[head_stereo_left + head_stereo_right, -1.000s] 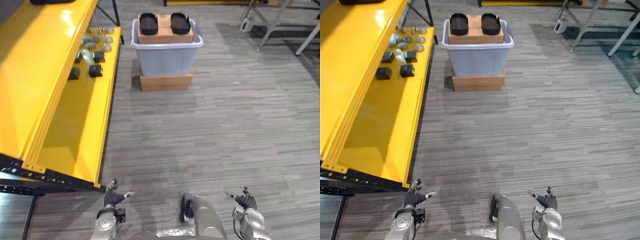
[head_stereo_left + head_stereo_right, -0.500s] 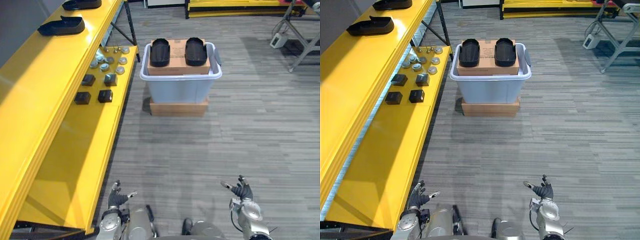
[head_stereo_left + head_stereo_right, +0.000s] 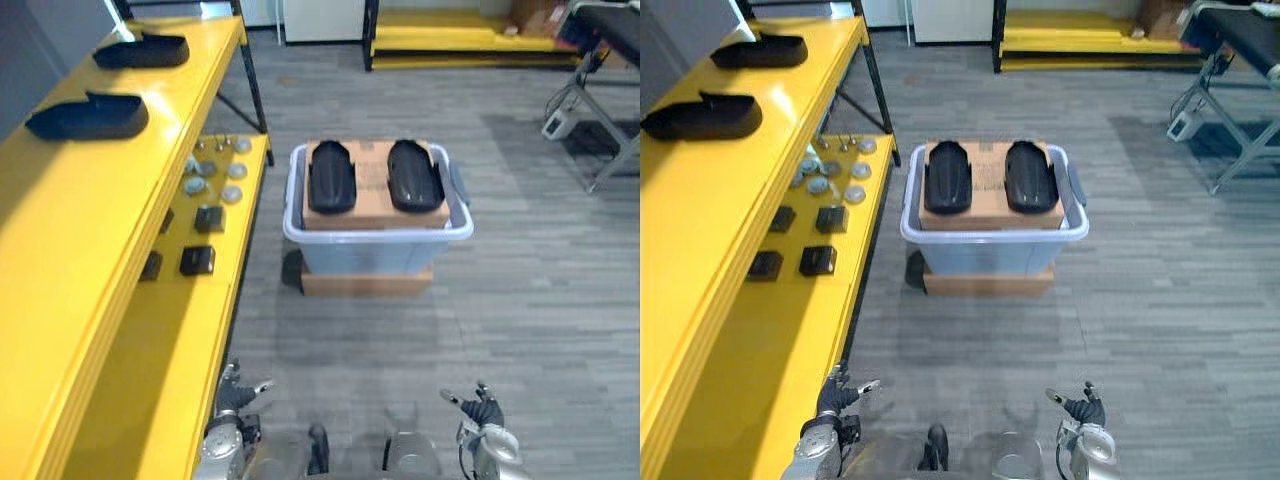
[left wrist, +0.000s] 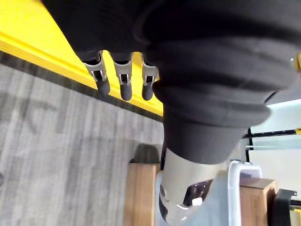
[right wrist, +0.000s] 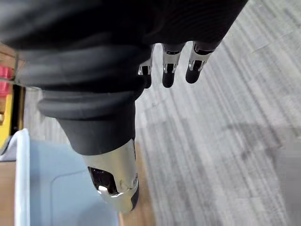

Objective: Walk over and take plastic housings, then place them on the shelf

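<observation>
Holding both hands low, I see my left hand [image 3: 233, 393] and right hand [image 3: 485, 409] with fingers loosely spread, gripping nothing. Well ahead of the fingertips, two black oval plastic housings [image 3: 332, 176] lie on a brown cardboard box [image 3: 370, 165] inside a pale grey plastic bin [image 3: 370, 256]. A yellow metal shelf [image 3: 60, 230] runs outside the left fingers.

A grey plank floor [image 3: 540, 300] spreads across the room, evenly lit, with its boards running crosswise. Along the left stands a yellow shelf [image 3: 60, 260] whose glossy upper tier carries a bright sheen, with a lower tier [image 3: 190, 330] beneath it and a black slanted brace [image 3: 253, 85] at its far end. At the far side sit a white cabinet [image 3: 322, 15] and a low yellow platform [image 3: 450, 38], and at the far right a metal-legged table [image 3: 610, 20] with a dark top.
</observation>
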